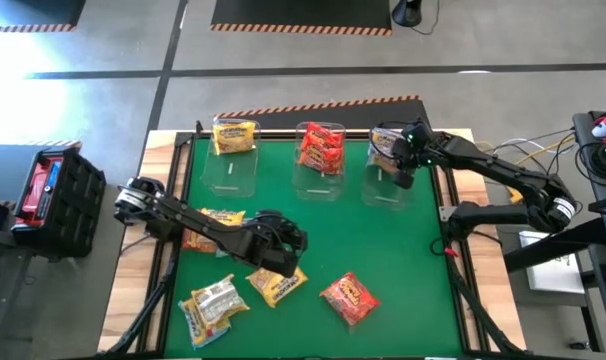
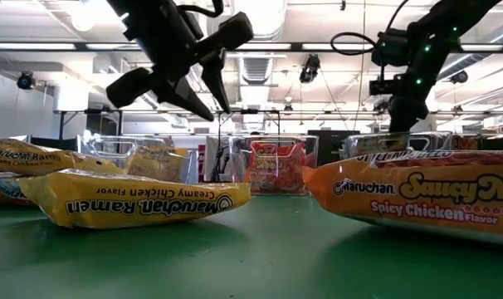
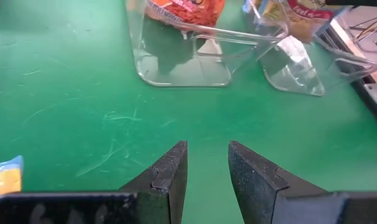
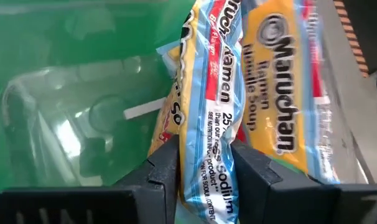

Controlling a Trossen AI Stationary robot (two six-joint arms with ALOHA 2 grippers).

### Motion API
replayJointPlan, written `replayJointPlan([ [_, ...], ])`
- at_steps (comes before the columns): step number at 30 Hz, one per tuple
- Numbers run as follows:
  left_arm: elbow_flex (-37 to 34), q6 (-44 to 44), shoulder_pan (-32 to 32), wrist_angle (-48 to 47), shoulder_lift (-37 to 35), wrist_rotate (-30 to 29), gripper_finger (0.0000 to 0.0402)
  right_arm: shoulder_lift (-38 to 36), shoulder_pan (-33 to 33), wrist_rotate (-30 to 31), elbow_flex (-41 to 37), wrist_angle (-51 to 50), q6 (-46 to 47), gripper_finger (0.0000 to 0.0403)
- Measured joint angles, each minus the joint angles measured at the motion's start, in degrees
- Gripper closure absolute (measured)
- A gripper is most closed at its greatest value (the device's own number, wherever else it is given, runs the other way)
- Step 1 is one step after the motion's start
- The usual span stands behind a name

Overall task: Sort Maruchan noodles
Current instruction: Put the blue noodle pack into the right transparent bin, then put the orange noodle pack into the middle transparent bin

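Three clear bins stand along the far edge, holding a yellow packet (image 1: 233, 135), red packets (image 1: 321, 148), and a pale packet with a yellow one. My right gripper (image 1: 403, 165) reaches down into the right bin (image 1: 383, 185), opening around a pale blue-and-white noodle packet (image 4: 204, 74). My left gripper (image 1: 288, 260) hangs open above the mat, just over a yellow Creamy Chicken packet (image 1: 280, 286), with nothing between its fingers (image 3: 173, 171). A pale packet (image 1: 215, 305), a red Spicy Chicken packet (image 1: 350, 298) and an orange packet (image 1: 208, 222) lie flat on the mat. My right gripper has the pale packet's upper edge (image 4: 205, 140) between its two fingers, which slant down from above. The packet stands on edge inside the right bin, next to a yellow packet (image 4: 282, 93). Its lower end is hidden in the bin.
The green mat (image 1: 383, 250) lies bare between the bins and the loose packets. A black frame edges the table (image 1: 178, 170). Cables and gear sit off the right edge (image 1: 593, 140), and a black crate (image 1: 53, 185) stands off the left.
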Motion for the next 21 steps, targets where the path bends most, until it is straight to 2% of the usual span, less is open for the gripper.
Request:
replayJointPlan([
  [6,0.64,0.10,-0.01,0.14,0.02,-0.01,0.0303,0.00,-0.20,3.66,0.00,0.72,1.32,0.0256],
  [13,0.64,0.20,0.38,2.29,0.05,-0.01,0.0303,0.00,-0.20,13.25,0.51,1.46,3.97,0.0216],
  [17,0.64,0.18,0.36,2.64,0.07,0.02,0.0303,0.00,-0.17,11.51,3.75,0.67,10.56,0.0212],
  [21,0.64,0.19,0.36,2.97,0.07,1.08,0.0303,0.00,-0.17,2.52,8.94,-3.86,20.08,0.0216],
])
